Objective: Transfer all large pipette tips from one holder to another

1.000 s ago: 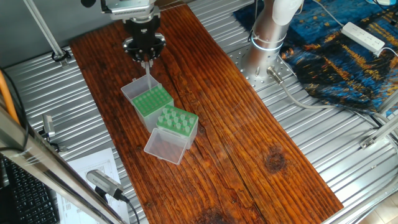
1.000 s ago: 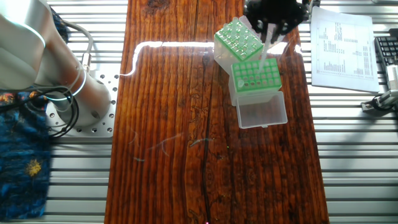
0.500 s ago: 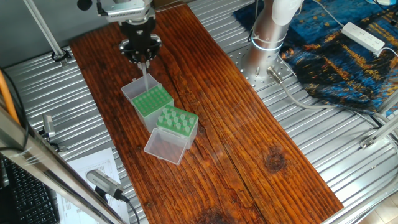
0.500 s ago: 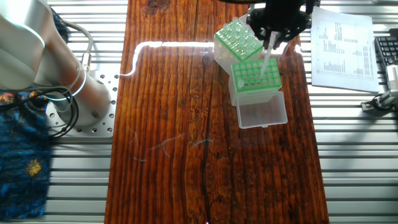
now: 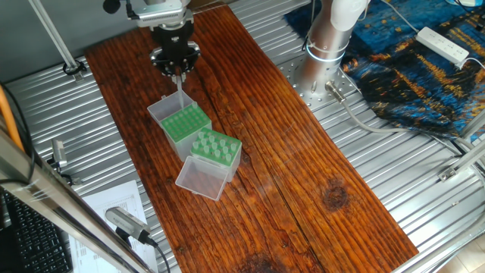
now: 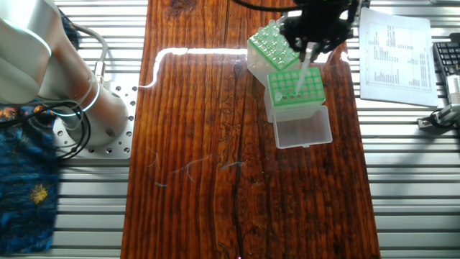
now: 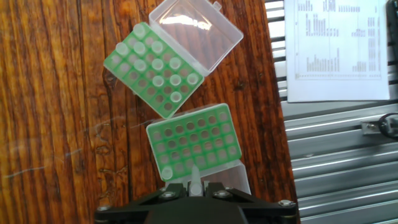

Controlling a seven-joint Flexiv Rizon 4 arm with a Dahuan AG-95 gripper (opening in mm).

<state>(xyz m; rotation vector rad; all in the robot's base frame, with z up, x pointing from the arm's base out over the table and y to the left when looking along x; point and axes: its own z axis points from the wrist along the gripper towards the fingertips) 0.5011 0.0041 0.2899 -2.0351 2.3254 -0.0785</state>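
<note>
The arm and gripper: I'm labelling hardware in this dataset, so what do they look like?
The arm is a thick, smooth cylinder, white above and silver-grey below, with a glowing blue-white ring between, bolted to a square metal base plate. Black cables loop beside that base in the other fixed view. The gripper is black, compact and angular, under a grey-white wrist block. No markings are legible.

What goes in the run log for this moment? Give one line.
phase: tip transfer | claw: shut on one large pipette tip, above the near rack | near rack: one tip seated | far rack: many tips
</note>
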